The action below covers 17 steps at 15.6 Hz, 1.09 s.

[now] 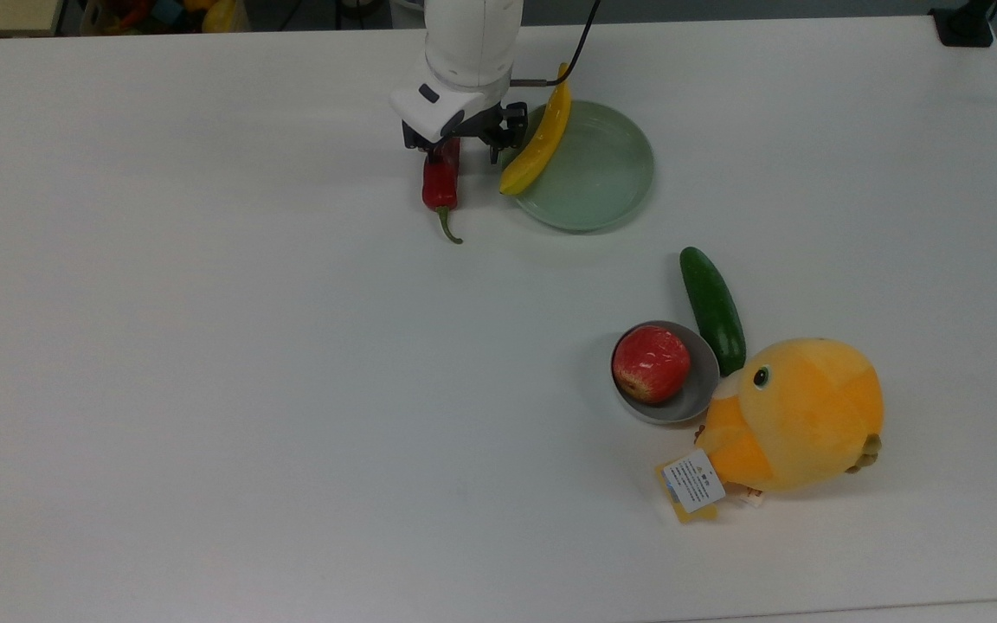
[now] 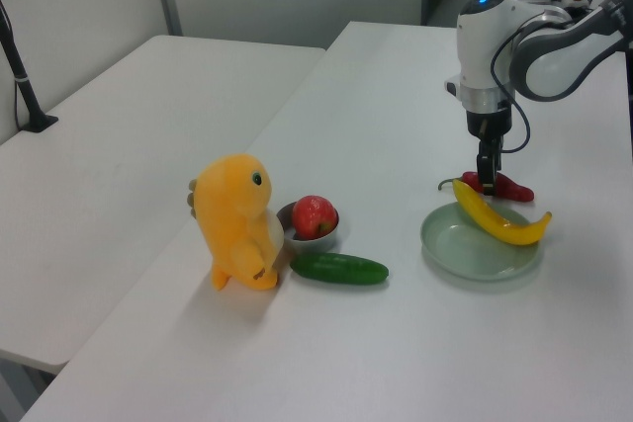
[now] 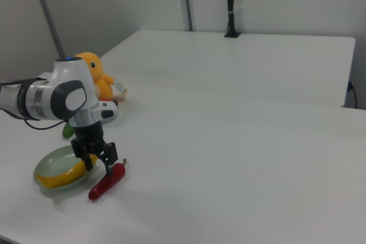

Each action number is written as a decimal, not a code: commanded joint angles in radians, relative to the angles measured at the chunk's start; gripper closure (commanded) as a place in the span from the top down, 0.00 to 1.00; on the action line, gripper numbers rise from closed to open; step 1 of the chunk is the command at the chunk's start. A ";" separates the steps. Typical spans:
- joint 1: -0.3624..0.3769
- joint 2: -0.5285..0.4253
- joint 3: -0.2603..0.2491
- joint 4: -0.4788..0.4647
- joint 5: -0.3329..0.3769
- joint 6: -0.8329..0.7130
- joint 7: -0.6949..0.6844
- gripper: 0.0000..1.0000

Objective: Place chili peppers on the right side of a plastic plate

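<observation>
The dark red chili (image 1: 440,182) lies flat on the white table, just off the rim of the mint-green plate (image 1: 602,177) on the top view's left, its green stem pointing toward the top view's bottom. My gripper (image 1: 455,147) hangs open just over the chili's blunt end, fingers spread to either side and apart from it. In the right view the chili (image 3: 107,181) rests beside the plate (image 3: 48,167) with the gripper (image 3: 100,164) above it. The left view shows the chili (image 2: 504,186) behind the plate (image 2: 465,244), under the gripper (image 2: 485,177).
A yellow banana (image 1: 542,138) leans across the plate's rim beside the gripper. Toward the top view's lower right are a green cucumber (image 1: 712,310), a grey bowl (image 1: 697,394) with a red apple (image 1: 651,363), and an orange plush toy (image 1: 797,415).
</observation>
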 commanded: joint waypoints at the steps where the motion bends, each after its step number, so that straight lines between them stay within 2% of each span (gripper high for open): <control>1: 0.002 -0.025 0.001 0.000 0.017 -0.030 0.014 0.81; 4: 0.002 -0.071 0.001 0.001 0.017 -0.065 0.012 0.81; 6: 0.003 -0.109 0.001 0.009 0.017 -0.104 0.009 0.87; 7: 0.003 -0.117 0.001 0.033 0.017 -0.119 0.014 0.97; 8: 0.003 -0.117 0.001 0.062 0.017 -0.148 0.014 1.00; 11: 0.003 -0.089 0.002 0.231 0.017 -0.202 0.023 1.00; 14: 0.006 -0.089 0.002 0.296 0.023 -0.201 0.041 1.00; 17: 0.005 -0.089 -0.004 0.354 0.061 -0.207 0.049 1.00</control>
